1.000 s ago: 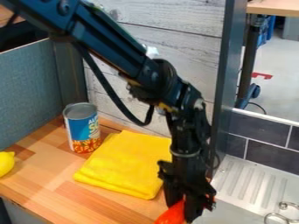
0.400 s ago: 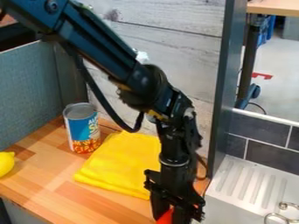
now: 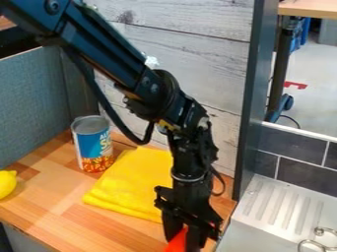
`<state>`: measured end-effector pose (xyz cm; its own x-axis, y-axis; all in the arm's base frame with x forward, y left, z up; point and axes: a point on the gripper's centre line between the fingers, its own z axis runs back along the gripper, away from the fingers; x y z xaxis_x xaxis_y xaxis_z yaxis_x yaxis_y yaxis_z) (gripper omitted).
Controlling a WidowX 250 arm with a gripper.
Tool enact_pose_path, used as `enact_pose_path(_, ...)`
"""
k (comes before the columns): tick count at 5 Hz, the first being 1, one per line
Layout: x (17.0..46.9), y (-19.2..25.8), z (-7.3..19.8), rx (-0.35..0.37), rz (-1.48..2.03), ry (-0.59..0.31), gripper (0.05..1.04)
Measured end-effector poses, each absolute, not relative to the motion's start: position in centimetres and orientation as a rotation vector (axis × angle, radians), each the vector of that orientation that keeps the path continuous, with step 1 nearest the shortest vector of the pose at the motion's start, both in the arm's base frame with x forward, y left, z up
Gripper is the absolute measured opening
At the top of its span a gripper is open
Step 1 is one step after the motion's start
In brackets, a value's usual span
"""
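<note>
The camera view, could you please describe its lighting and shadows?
In the camera view, light is soft and fairly even; a faint shadow lies beside the lemon; the black gripper looks dark against the bright orange-red object it holds.

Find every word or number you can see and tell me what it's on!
Can: letters on its label, too blurred and curved away to read a whole word surely.
Yellow cloth, lemon, red thing in the gripper: no words I can see.
</note>
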<state>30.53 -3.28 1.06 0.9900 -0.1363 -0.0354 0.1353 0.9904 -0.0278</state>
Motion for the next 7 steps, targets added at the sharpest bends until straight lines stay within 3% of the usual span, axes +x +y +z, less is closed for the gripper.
enact_pose_path(1, 30.9, -2.9, 1.3, -0.031, -0.133, 0.028, 0.548)
enact_pose_path(2, 30.8, -3.2, 1.1, -0.051, -0.145, 0.038, 0.63)
enact_pose_path(3, 31.0, -2.8, 1.2, -0.063, -0.143, 0.034, 0.927)
enact_pose_path(4, 31.3, -2.6, 3.1, -0.055, -0.131, -0.015, 1.014)
enact_pose_path(5, 31.4, -2.4, 5.6, -0.042, -0.124, -0.067, 1.009)
enact_pose_path(6, 30.1, -1.8, 9.2, -0.073, -0.146, -0.1, 1.009)
enact_pose_path(7, 27.9, -0.4, 12.1, -0.054, -0.148, -0.027, 1.008)
